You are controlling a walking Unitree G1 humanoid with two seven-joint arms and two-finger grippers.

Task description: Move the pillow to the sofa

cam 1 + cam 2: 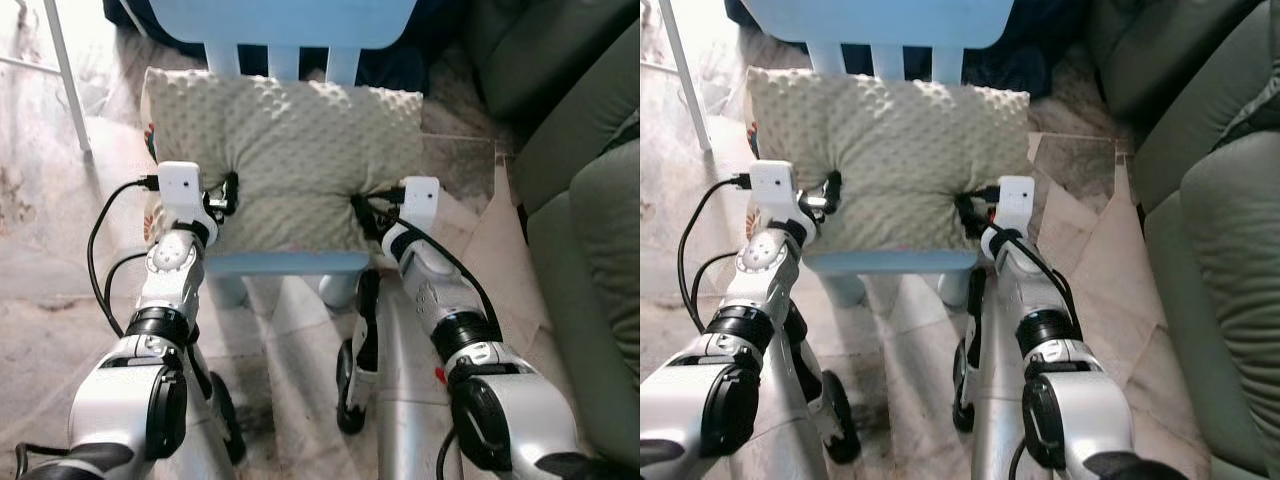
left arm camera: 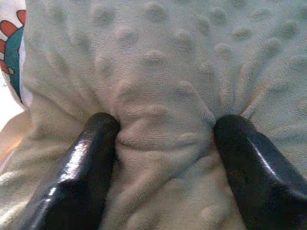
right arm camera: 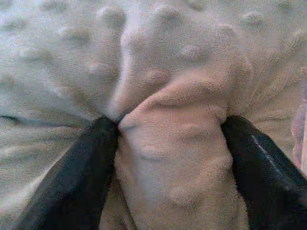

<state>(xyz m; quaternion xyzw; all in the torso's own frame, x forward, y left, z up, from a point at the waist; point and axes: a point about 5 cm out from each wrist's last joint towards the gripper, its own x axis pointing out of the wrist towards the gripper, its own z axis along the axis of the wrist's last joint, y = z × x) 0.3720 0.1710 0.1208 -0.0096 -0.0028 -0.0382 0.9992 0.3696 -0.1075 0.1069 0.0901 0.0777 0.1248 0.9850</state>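
Observation:
A cream pillow (image 1: 285,160) with a bumpy dotted cover lies on the seat of a light blue chair (image 1: 290,262), leaning toward its back slats. My left gripper (image 1: 228,194) is shut on the pillow's left side, and the fabric puckers around it. My right gripper (image 1: 362,212) is shut on the pillow's right side in the same way. In the left wrist view a fold of cover bulges between the two black fingers (image 2: 84,177). The right wrist view shows a thick pinch of fabric (image 3: 172,143) squeezed between its fingers (image 3: 72,182). The grey-green sofa (image 1: 590,230) stands to my right.
The chair's blue backrest (image 1: 285,20) rises behind the pillow. A white metal leg (image 1: 68,75) stands at the far left. Marble tile floor (image 1: 50,290) lies around the chair. A strip of floor (image 1: 500,230) separates the chair from the sofa.

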